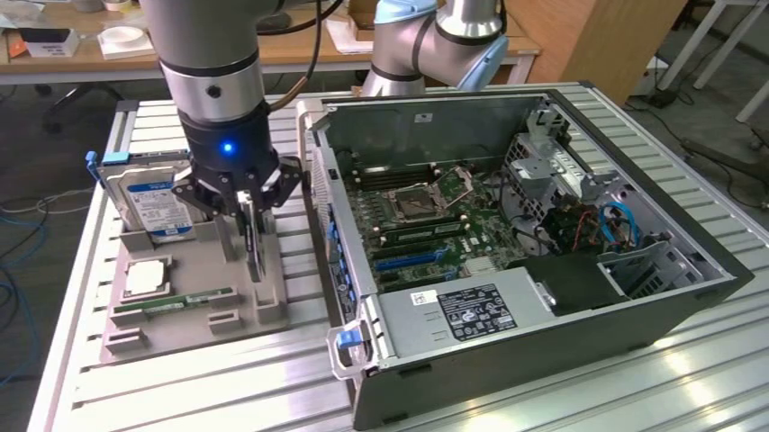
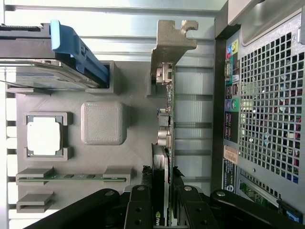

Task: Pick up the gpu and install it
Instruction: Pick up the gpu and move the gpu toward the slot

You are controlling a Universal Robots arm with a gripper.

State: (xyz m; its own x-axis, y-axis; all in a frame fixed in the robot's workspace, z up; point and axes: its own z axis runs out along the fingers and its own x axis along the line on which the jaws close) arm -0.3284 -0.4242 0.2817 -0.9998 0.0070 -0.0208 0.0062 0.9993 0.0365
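Observation:
The gpu (image 1: pixel 252 241) is a thin dark card standing on edge in a slot of the grey parts tray (image 1: pixel 180 335), to the exterior view's left of the open computer case (image 1: pixel 673 297). My gripper (image 1: pixel 247 205) comes down on it from above, with one finger against each face of the card, shut on its upper edge. In the wrist view the gpu (image 2: pixel 164 119) appears edge-on with its silvery bracket (image 2: pixel 169 45) at the far end, and my gripper (image 2: pixel 163 210) clamps it between black fingers (image 2: pixel 139 207). The motherboard (image 1: pixel 438 211) lies exposed inside the case.
The tray (image 2: pixel 138 124) also holds a blue-labelled hard drive (image 1: pixel 157 202), a processor chip (image 1: pixel 147 277) and a green memory stick (image 1: pixel 180 301). The case's rear grille (image 2: pixel 267 119) stands close beside the gpu. A second robot arm (image 1: pixel 420 36) stands behind the case.

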